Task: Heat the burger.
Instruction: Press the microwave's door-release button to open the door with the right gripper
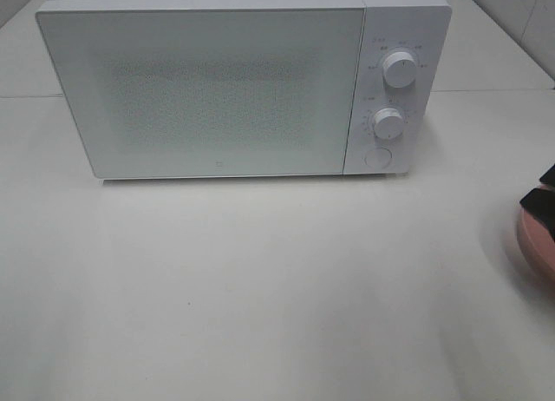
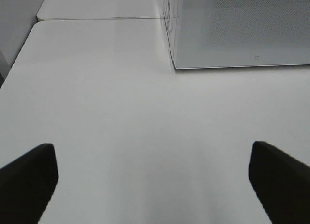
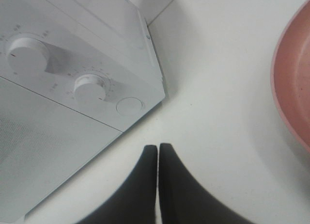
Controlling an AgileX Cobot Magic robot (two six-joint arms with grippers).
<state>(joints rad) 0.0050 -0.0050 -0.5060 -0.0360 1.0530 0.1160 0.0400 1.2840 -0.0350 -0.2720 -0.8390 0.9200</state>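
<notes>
Microwave point(image 1: 208, 88), upper frame: door shut. Right gripper point(image 3: 158, 153) clenched, empty; left gripper point(image 2: 154, 170) released. Advice: press round button point(image 1: 376, 157) squarely, tip centred. Burger unseen.

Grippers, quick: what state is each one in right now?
Left gripper: open, holding nothing.
Right gripper: closed, holding nothing.

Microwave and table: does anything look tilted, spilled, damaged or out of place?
Nothing stands out. The microwave stands level, door shut; the table shows no spill; the pink plate lies at its right side, mostly out of view.
</notes>
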